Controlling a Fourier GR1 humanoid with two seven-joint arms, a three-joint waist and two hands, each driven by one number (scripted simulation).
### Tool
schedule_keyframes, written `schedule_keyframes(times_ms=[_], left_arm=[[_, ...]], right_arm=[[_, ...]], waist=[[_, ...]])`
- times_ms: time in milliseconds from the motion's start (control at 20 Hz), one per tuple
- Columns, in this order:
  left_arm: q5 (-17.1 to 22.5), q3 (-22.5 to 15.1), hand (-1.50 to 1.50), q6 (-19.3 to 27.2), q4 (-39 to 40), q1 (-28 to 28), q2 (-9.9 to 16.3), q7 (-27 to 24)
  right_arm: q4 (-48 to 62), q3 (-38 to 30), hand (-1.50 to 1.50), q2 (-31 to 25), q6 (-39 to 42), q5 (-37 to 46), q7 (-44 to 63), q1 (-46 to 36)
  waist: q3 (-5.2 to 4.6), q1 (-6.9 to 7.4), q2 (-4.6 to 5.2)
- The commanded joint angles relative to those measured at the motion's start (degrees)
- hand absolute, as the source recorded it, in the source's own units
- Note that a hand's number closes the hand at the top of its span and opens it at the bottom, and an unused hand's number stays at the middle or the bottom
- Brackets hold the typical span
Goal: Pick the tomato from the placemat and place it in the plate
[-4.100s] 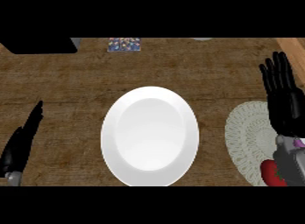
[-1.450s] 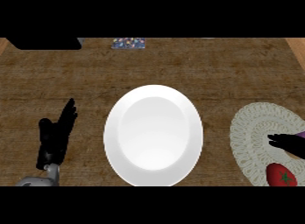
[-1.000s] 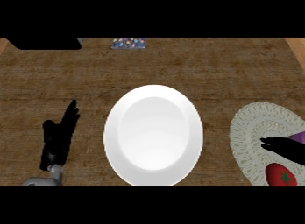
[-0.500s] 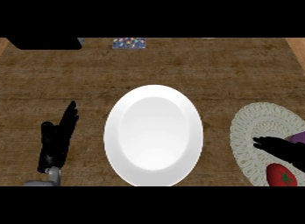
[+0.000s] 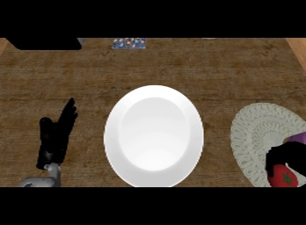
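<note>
Head view: right robot hand (image 5: 297, 154) curls over tomato (image 5: 283, 176) (no legible writing).

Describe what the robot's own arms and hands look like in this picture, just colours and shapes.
Both hands are black with slender, segmented fingers. The left hand joins a grey, rounded wrist piece at the lower left edge. The right hand looks bulkier and glossy black, with a pale, purple-tinged eggplant showing behind it at the right edge. No cables or markings are visible.

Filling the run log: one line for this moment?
right robot hand: over tomato on placemat | plate: empty | left robot hand: resting
</note>
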Motion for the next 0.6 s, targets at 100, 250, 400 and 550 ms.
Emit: schedule_keyframes(times_ms=[100, 250, 400, 550], left_arm=[[-0.3, 1.4, 0.0, -0.7, 3.5, -2.3, -0.4, -1.6], [-0.3, 0.5, 0.0, -0.4, -1.4, 1.8, 0.1, 0.6], [-0.5, 0.2, 0.0, -1.0, 0.3, -0.6, 0.1, 0.6], [-0.2, 0.0, 0.0, -1.6, 0.6, -0.8, 0.2, 0.8]], right_arm=[[3.7, -6.5, 1.5, 0.6, -5.5, -0.8, -3.6, -1.2], [-10.4, 2.5, 1.5, 16.4, -5.7, 3.5, 17.6, 0.6], [-8.8, 7.5, 1.5, 26.8, -8.2, 7.5, 27.0, -2.9], [-11.2, 10.1, 1.5, 33.7, -11.2, 12.2, 35.8, -5.2]], waist=[[0.05, -0.21, 0.06], [-0.18, -0.7, -0.69], [-0.33, 0.81, -0.38], [-0.42, 1.42, -0.55]])
